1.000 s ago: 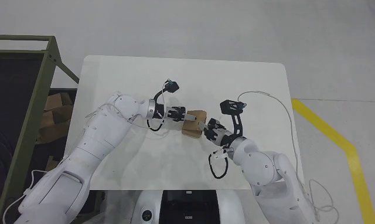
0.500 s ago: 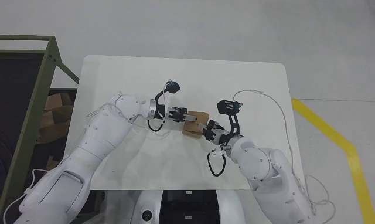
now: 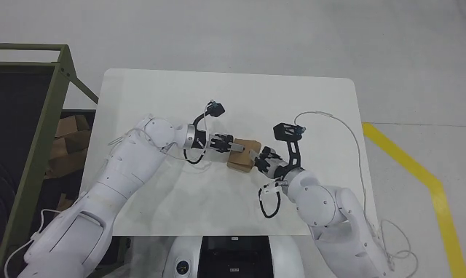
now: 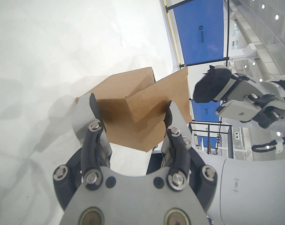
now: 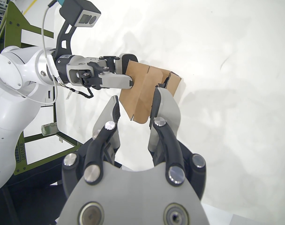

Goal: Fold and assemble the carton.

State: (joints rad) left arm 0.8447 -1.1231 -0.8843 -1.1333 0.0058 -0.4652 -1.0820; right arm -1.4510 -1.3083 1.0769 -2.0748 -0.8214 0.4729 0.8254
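Item under inspection: one brown carton (image 3: pixel 242 153), found over the middle of the white table (image 3: pixel 313 96), about equally far from its left and right edges. Whether its underside touches the table surface cannot be confirmed.

Condition of carton (image 4: pixel 133 108): partly formed. The body is folded into a box shape, and one flat panel stands out from it toward the right arm.

Left gripper (image 3: pixel 227 144): its two fingers are clamped on opposite faces of the carton, with the pads pressed flat against the cardboard (confirmed in its own wrist view (image 4: pixel 130 105) and from the opposing arm (image 5: pixel 128 71)).

Right gripper (image 3: pixel 258 161): fingers spread apart, gripping nothing. In its own wrist view (image 5: pixel 136 100) the lower edge of the carton (image 5: pixel 144 87) sits between the two fingers. One pad is just beside the cardboard, the other is apart from it. In the left wrist view this gripper (image 4: pixel 217 99) sits just past the outstanding panel.

Surroundings: a green metal frame (image 3: pixel 44 118) stands beyond the table's left edge, with loose cardboard pieces (image 3: pixel 69 143) inside it.
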